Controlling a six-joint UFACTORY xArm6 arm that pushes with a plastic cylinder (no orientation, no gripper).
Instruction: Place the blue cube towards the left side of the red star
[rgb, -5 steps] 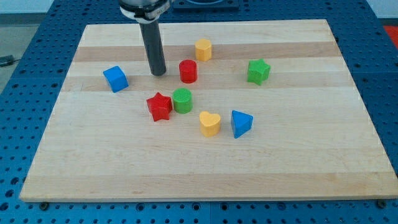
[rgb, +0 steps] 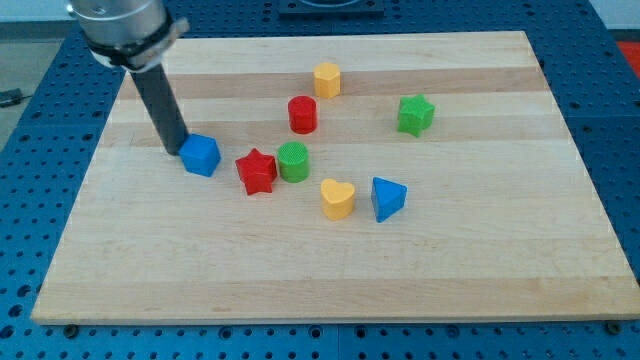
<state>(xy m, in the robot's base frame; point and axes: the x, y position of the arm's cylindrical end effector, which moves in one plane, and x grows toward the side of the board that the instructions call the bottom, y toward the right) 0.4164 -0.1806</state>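
Note:
The blue cube (rgb: 201, 156) sits on the wooden board, a short gap to the left of the red star (rgb: 257, 171). My tip (rgb: 173, 149) is at the cube's upper left edge, touching or nearly touching it. The rod rises from there toward the view's top left.
A green cylinder (rgb: 293, 161) touches the red star's right side. A red cylinder (rgb: 302, 114) and a yellow block (rgb: 326, 79) lie above. A yellow heart (rgb: 338, 198), a blue triangular block (rgb: 387, 198) and a green star (rgb: 415, 114) lie to the right. The board's left edge (rgb: 85, 170) is near.
My tip moved from near the red cylinder to the cube's upper left. The blue cube slid right and down, closer to the red star.

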